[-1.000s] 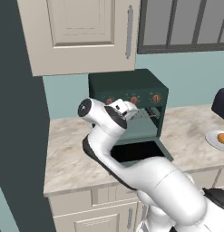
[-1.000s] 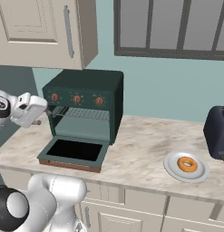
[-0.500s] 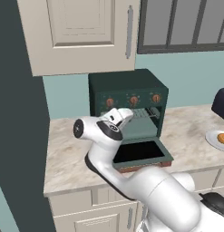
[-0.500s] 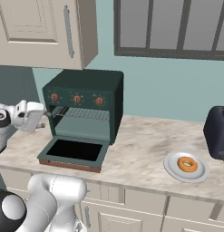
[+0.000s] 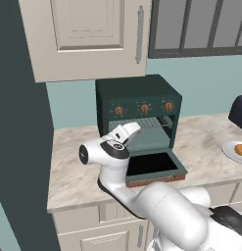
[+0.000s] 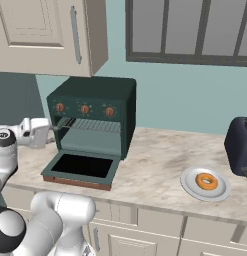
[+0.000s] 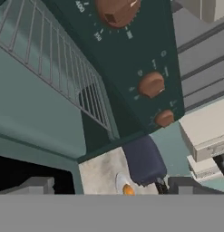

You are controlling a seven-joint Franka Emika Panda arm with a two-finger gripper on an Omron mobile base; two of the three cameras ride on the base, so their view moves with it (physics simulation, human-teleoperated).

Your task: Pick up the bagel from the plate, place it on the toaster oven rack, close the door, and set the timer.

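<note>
The bagel (image 6: 206, 181), judged light, soft and crushable, is lying on the plate (image 6: 189, 185), best being pinched across its ring by the gripper (image 6: 51, 131), whose 2 fingers are being held spread and empty.

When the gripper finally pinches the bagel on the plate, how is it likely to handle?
The bagel is a small ring lying flat, so it probably won't roll. It looks light for the plate under it and likely lifts easily. Being bread, it may squash somewhat under a hard pinch.
</note>
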